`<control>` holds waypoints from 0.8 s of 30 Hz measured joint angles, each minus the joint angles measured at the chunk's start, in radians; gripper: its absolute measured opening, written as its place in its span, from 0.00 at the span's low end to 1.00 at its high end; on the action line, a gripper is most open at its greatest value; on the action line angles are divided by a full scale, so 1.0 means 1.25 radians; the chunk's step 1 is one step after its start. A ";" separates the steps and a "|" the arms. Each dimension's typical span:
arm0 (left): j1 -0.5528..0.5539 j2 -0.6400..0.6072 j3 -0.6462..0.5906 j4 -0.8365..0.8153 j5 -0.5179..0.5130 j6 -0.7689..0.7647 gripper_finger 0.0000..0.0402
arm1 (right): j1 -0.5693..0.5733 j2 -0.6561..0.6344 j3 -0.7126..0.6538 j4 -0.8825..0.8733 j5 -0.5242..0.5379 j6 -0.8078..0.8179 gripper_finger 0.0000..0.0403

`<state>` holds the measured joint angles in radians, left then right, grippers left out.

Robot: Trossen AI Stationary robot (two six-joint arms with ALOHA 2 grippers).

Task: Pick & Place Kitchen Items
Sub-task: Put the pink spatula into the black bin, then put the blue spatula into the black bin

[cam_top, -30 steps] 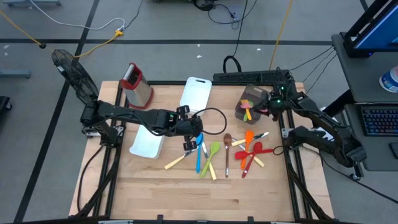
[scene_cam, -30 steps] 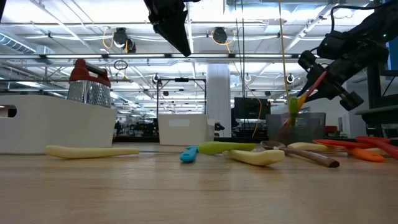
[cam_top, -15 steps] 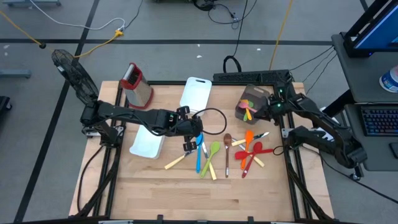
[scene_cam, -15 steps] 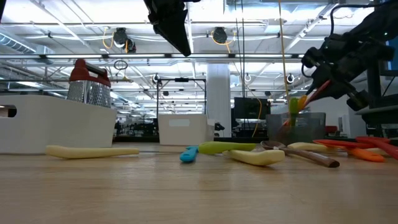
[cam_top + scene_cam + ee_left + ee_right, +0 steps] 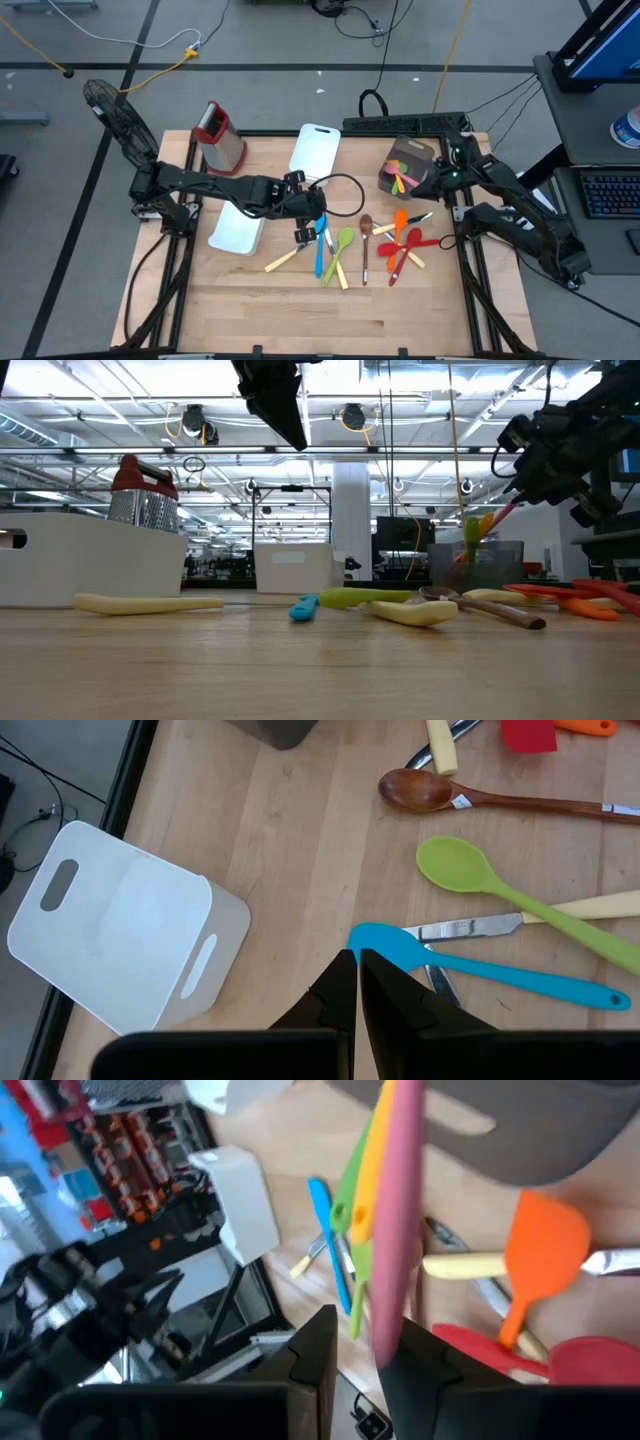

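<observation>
Right wrist view gives me the clearest look: a pink utensil handle [image 5: 403,1210], slim and smooth like silicone, runs between my right gripper [image 5: 365,1342] fingers, which pinch it. Beside it stand an orange handle [image 5: 372,1170] and a green handle [image 5: 350,1190], all three rising from the grey holder [image 5: 520,1130]. Their long axes fan out and cross, the pink one leaning out of the holder toward the right arm, the other two toward the table's front.

In the high view the right gripper [image 5: 432,180] sits at the grey holder [image 5: 400,158], near the table's back right. On the wood in front of it lie loose pieces: a brown wooden spoon [image 5: 365,243], an orange spatula [image 5: 400,220], red spoons [image 5: 405,245], a green spoon [image 5: 340,248] and a blue spoon [image 5: 320,245], mostly lengthwise front to back.

My left gripper [image 5: 305,232] hangs over the blue spoon's bowl, fingers pressed together and empty. White trays [image 5: 238,230] and a metal grater [image 5: 222,138] with a red top sit at the left.

The table is pale wood planking [image 5: 300,310]; beyond it the low view shows a bright workshop hall with ceiling lights.
</observation>
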<state>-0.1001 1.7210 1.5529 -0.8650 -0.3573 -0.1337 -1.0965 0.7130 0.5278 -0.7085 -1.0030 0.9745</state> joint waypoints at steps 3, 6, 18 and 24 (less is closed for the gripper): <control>0.000 0.000 0.000 -0.002 0.000 0.000 0.05 | 0.009 -0.033 0.000 -0.009 -0.029 -0.013 0.15; 0.000 0.000 0.000 -0.006 0.000 0.000 0.05 | 0.027 -0.072 0.000 -0.012 -0.040 -0.016 0.15; -0.002 0.000 0.000 -0.006 0.051 -0.002 0.05 | 0.127 -0.214 0.000 -0.058 -0.036 -0.154 0.15; -0.002 0.000 0.000 -0.005 0.119 0.000 0.05 | 0.173 -0.242 0.000 -0.091 -0.037 -0.229 0.15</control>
<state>-0.1024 1.7210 1.5528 -0.8719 -0.2090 -0.1340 -0.8799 0.4104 0.5274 -0.8218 -1.0489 0.6882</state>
